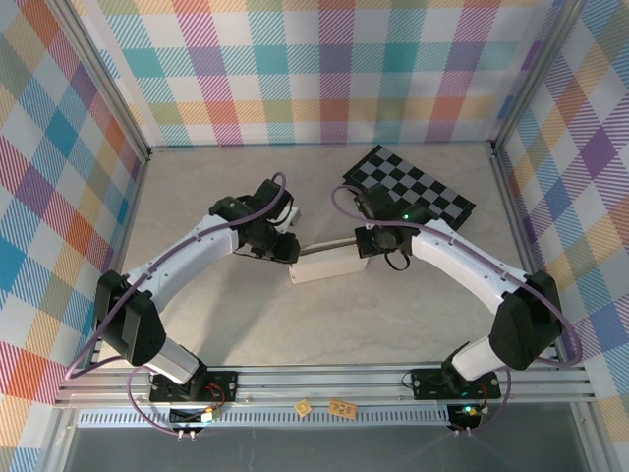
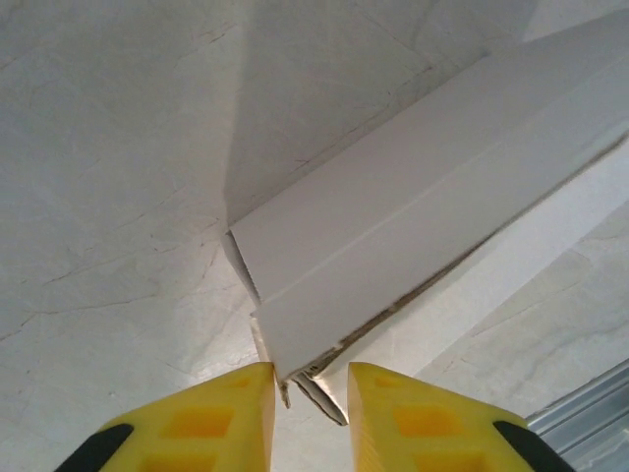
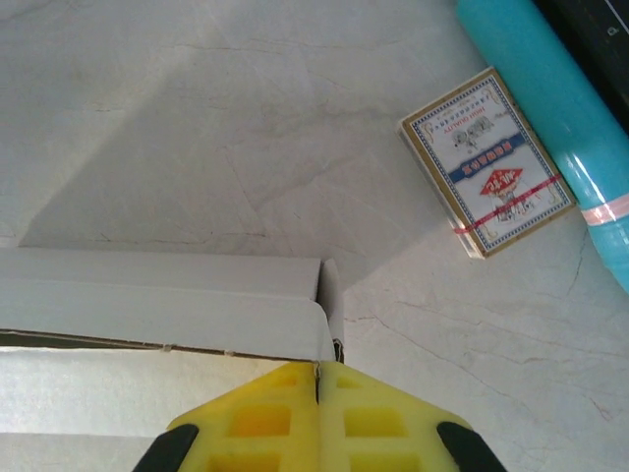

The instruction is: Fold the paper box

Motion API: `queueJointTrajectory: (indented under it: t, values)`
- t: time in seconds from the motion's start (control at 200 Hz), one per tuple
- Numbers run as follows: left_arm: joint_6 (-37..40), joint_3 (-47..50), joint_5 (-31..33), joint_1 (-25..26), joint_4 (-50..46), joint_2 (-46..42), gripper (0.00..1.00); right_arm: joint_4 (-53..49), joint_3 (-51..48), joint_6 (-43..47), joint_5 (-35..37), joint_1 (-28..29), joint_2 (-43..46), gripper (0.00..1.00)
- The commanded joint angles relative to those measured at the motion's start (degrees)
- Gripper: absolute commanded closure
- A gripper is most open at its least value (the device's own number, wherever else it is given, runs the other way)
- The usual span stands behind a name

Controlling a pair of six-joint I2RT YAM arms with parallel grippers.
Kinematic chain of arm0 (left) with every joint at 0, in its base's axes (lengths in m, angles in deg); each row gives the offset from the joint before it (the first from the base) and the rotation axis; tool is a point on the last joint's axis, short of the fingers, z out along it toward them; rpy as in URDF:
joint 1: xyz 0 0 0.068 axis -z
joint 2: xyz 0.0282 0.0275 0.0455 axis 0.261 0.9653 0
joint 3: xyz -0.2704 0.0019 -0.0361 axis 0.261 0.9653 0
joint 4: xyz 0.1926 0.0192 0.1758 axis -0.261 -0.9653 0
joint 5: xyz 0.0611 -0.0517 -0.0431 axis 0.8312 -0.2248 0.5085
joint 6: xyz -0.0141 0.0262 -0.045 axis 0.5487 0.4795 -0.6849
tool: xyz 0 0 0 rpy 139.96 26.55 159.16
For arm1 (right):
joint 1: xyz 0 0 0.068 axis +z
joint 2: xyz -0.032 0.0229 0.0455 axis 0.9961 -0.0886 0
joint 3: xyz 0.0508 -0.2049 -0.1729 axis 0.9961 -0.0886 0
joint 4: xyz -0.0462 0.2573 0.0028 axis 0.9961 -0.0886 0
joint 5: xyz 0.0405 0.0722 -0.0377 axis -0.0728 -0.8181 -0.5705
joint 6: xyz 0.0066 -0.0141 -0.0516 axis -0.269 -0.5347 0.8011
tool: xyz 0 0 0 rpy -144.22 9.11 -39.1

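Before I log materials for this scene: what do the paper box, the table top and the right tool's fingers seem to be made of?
Paper box: thin white cardboard, matte; creased folds, raw greyish cut edge. Table top: pale, marble-like veining, smooth, slight sheen; stone or printed laminate, cannot tell. Fingers of the right tool: yellow, matte, moulded pockets; probably plastic or rubber.

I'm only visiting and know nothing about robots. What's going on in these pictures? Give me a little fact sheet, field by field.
Work piece: white paper box, partly folded, lying mid-table
Left gripper: yellow fingers apart, a box corner between them
Right gripper: fingers closed together at the box's other end
Nearby: printed packet beside a teal tube
Back right: checkered board
Surface: pale table
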Motion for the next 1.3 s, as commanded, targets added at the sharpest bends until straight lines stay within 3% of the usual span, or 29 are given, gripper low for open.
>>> queueJointTrajectory:
  t: [0.0,0.09,0.2,0.26,0.315,0.45,0.58,0.81,1.045,1.295]
  values:
    - [-1.25,-1.6,1.75,0.5,1.41,-5.13,0.7,-4.2,1.51,2.76,-5.14,-0.31,-2.81,1.0]
    - [2.45,-1.75,1.06,1.04,3.61,-8.85,0.65,-3.89,1.97,2.79,-5.49,-0.34,-3.06,1.0]
    - [14.25,0.69,0.29,3.09,6.45,-11.49,0.58,-3.75,2.47,3.49,-5.83,-0.34,-3.37,1.0]
    - [19.48,1.9,-0.21,3.49,8.96,-11.83,0.5,-3.77,2.78,3.8,-6.29,-0.36,-3.54,1.0]
    - [25.13,2.08,-1.38,3.57,10.13,-10.4,0.45,-3.89,2.92,3.9,-6.4,-0.36,-3.58,1.0]
    - [41.13,-2.48,-4.6,3.58,6.24,-2.56,0.42,-3.76,3.25,4.33,-6.83,-0.47,-3.96,1.0]
    - [50.04,-4.32,-6.76,3.58,4.44,2.44,0.41,-3.67,3.35,4.51,-7.56,-0.76,-4.2,1.0]
    - [53.19,-3.53,-10.89,3.73,5.46,5.41,0.41,-3.63,3.6,4.16,-9.89,-1.52,-4.64,1.0]
    - [54.91,0.39,-10.78,4.52,5.7,4.02,0.41,-4.15,4.59,4.66,-12.89,-2.56,-5.43,1.0]
    - [54.78,3.35,-6.12,5.59,7.02,4.96,0.41,-4.55,5.75,4.88,-13.52,-2.71,-6.12,1.0]
